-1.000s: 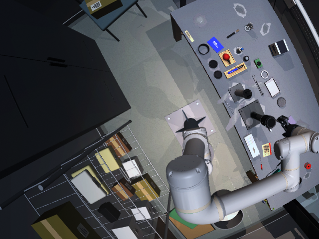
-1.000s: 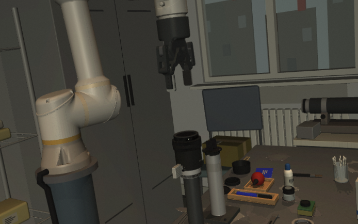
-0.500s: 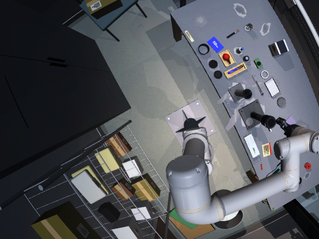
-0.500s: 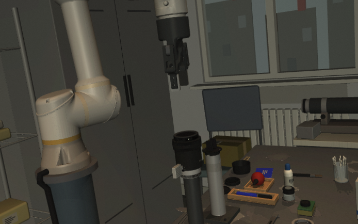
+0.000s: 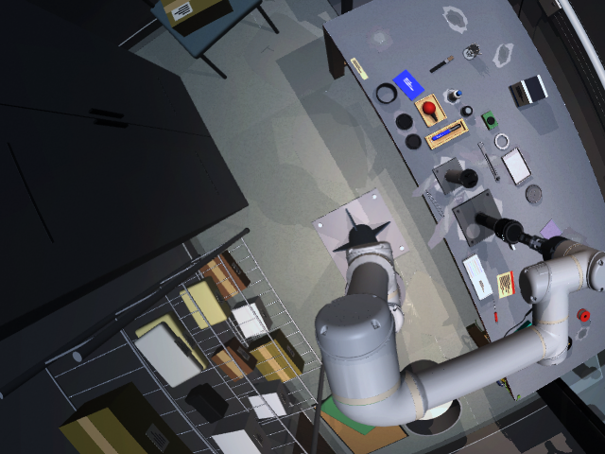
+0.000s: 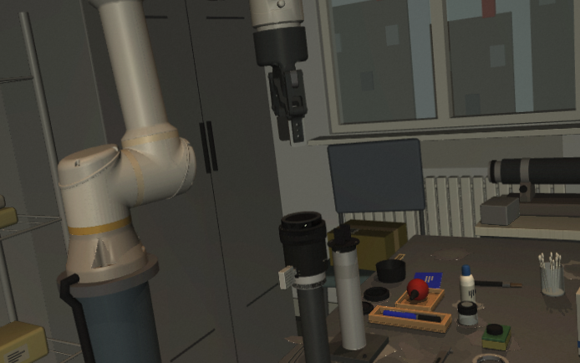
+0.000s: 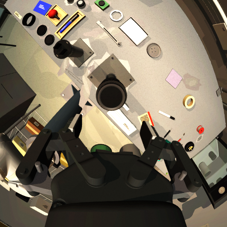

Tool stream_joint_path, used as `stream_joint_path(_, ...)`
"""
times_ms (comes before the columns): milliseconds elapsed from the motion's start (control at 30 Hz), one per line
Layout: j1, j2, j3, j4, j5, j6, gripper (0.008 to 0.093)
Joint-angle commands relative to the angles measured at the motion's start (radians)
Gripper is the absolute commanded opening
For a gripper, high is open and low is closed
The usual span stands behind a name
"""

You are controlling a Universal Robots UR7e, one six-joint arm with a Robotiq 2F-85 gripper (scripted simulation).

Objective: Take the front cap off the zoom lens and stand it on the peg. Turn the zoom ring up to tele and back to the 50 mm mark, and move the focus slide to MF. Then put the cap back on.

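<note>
The zoom lens (image 6: pixel 304 250) (image 7: pixel 111 94) (image 5: pixel 506 228) stands upright on a dark post at the near edge of the table, its lower barrel partly hidden in the wrist camera by its own capped front. A white tab (image 6: pixel 287 277) sticks out from its side. Beside it the pale peg (image 6: pixel 348 295) (image 7: pixel 68 50) (image 5: pixel 462 177) carries only its own narrow black top. My gripper (image 6: pixel 291 130) (image 7: pixel 111 128) hangs high above the lens, open and empty.
Wooden trays with a red blower (image 6: pixel 417 289) and a blue pen (image 6: pixel 409 316) lie right of the peg, near a lens hood (image 6: pixel 390 270), loose caps (image 6: pixel 376 293) and a bottle (image 6: pixel 466 282). A wire shelf (image 5: pixel 220 337) stands by the robot base.
</note>
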Motion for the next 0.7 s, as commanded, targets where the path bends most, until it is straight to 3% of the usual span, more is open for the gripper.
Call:
stream_joint_path(0, 0.000, 0.000, 0.000, 0.000, 0.000, -0.029, 0.0880)
stream_joint_path(667, 0.000, 0.000, 0.000, 0.000, 0.000, -0.618, 0.0880)
